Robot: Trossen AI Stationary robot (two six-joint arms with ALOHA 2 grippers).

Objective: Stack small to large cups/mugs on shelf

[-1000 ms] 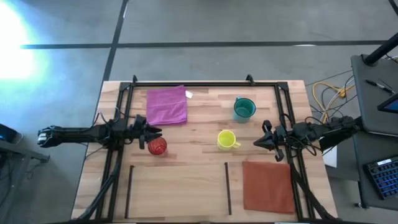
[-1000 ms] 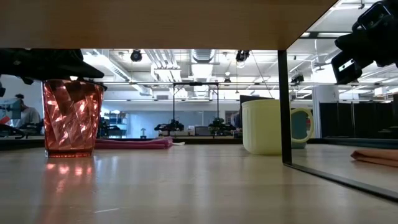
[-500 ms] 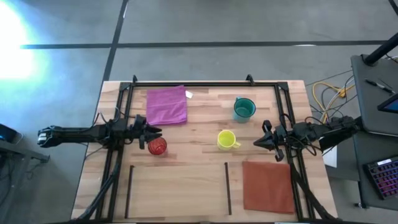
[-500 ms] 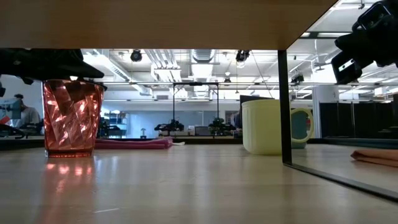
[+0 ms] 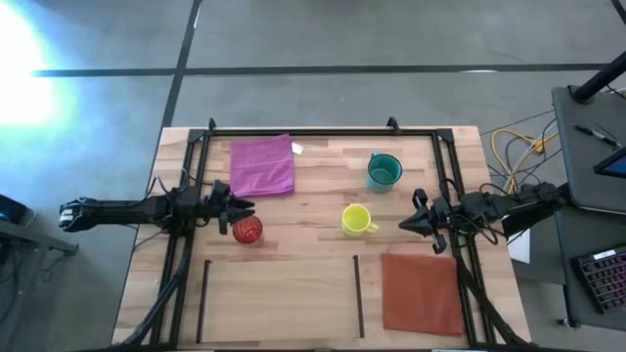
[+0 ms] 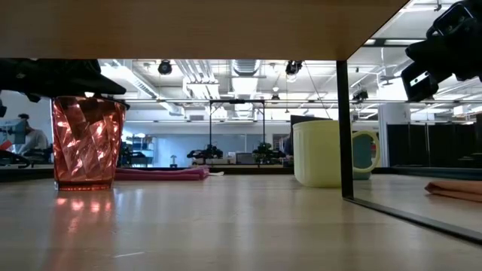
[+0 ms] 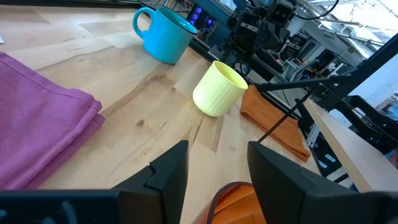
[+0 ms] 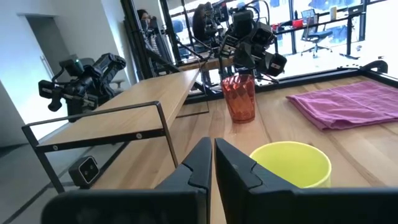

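Note:
The red-orange cup stands upright at the table's left-middle. My left gripper is open just beyond its rim, both fingers on the far side; whether it touches the cup cannot be told. The yellow mug stands at the centre, and the teal mug stands beyond it. My right gripper is shut and empty, just right of the yellow mug. The shelf is a pale wood board on thin black legs near the front edge, with nothing on it.
A magenta cloth lies flat at the far left. A rust-brown mat lies at the near right, beside the shelf. A black frame runs round the table's edges. Bare wood shows between the cups and the shelf.

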